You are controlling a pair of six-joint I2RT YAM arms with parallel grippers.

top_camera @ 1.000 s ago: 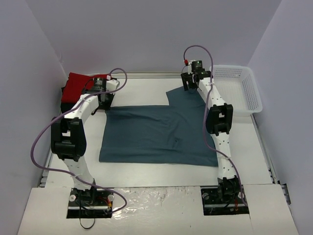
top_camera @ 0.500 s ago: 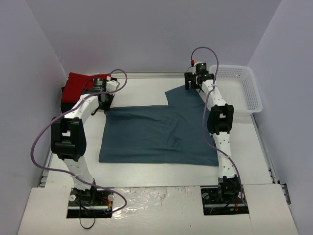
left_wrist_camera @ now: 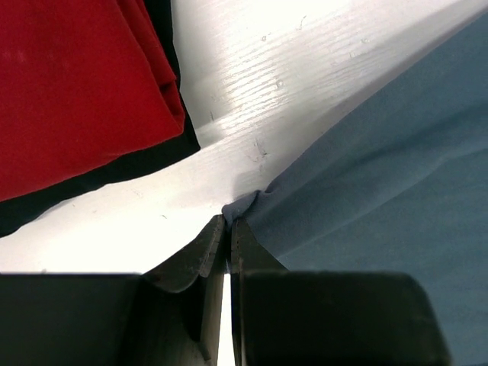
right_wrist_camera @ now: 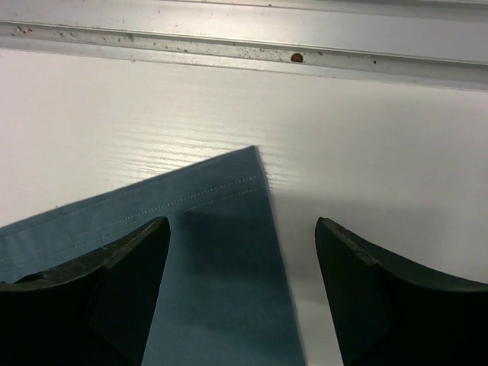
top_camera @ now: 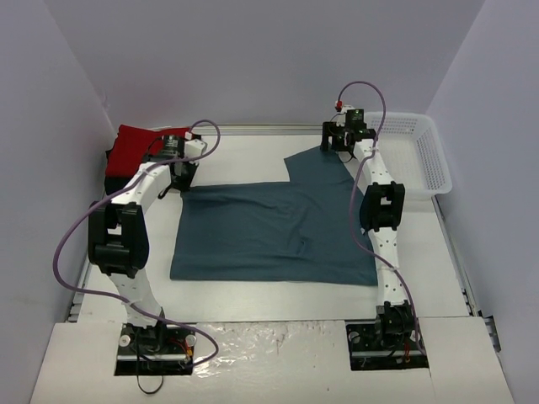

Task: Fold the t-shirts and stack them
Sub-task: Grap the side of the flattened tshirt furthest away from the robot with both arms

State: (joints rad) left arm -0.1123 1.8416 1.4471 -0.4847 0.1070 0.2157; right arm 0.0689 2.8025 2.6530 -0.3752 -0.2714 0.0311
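A slate-blue t-shirt (top_camera: 269, 227) lies spread flat on the white table. My left gripper (top_camera: 180, 181) is shut on its far left corner (left_wrist_camera: 242, 204), down at table level. My right gripper (top_camera: 335, 145) is open above the shirt's far right corner (right_wrist_camera: 244, 198), with the corner's edge lying between the fingers. A folded red t-shirt (top_camera: 135, 145) lies on a black t-shirt (top_camera: 110, 160) at the far left; both show in the left wrist view, red (left_wrist_camera: 69, 91) over black (left_wrist_camera: 114, 171).
A white lattice basket (top_camera: 413, 156) stands at the far right, just beside the right arm. A metal rail (right_wrist_camera: 244, 46) runs along the table's far edge. Purple walls close in both sides.
My right gripper has moved right and farther back along the shirt's far edge to its corner. The left gripper and the shirts have stayed put.
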